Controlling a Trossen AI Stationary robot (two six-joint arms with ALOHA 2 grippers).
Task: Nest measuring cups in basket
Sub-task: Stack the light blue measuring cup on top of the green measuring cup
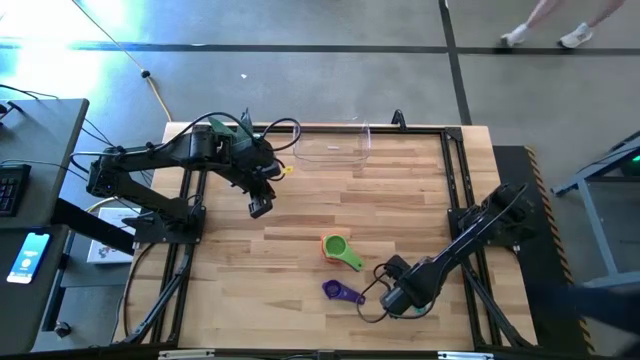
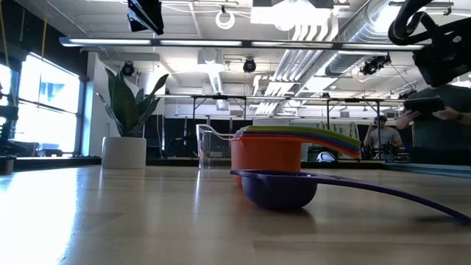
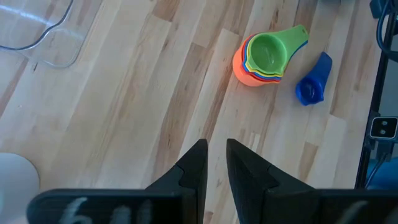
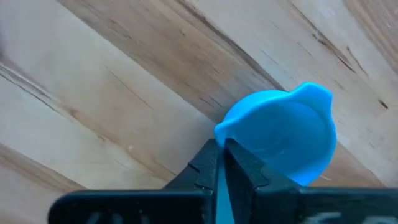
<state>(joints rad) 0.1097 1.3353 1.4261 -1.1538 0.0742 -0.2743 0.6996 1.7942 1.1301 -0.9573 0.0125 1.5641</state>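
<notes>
A nested stack of measuring cups (image 1: 338, 248), orange outermost and green on top, stands on the wooden table near its middle; it also shows in the left wrist view (image 3: 264, 59). A single purple cup (image 1: 335, 290) (image 2: 278, 188) lies nearer the front edge, its handle (image 1: 355, 296) pointing at my right gripper (image 1: 388, 298). That gripper is shut on a separate light-blue cup. The clear basket (image 1: 333, 147) stands at the far edge. My left gripper (image 1: 260, 206) hangs high between basket and stack, with a narrow gap and nothing between its fingers (image 3: 202, 162). My right gripper is shut on the light-blue cup at the edge of its bowl (image 4: 231, 127), on the handle side. A thin strip of the cup shows between the two fingers. The fingers come from above, pointing down. The bowl rests on the table.
A white plant pot (image 2: 124, 152) stands at the table's far left. Black frame rails (image 1: 455, 170) run along the table's sides. People stand in the room beyond the table (image 2: 434, 118). Bare wood (image 1: 330, 195) lies between the stack and the basket.
</notes>
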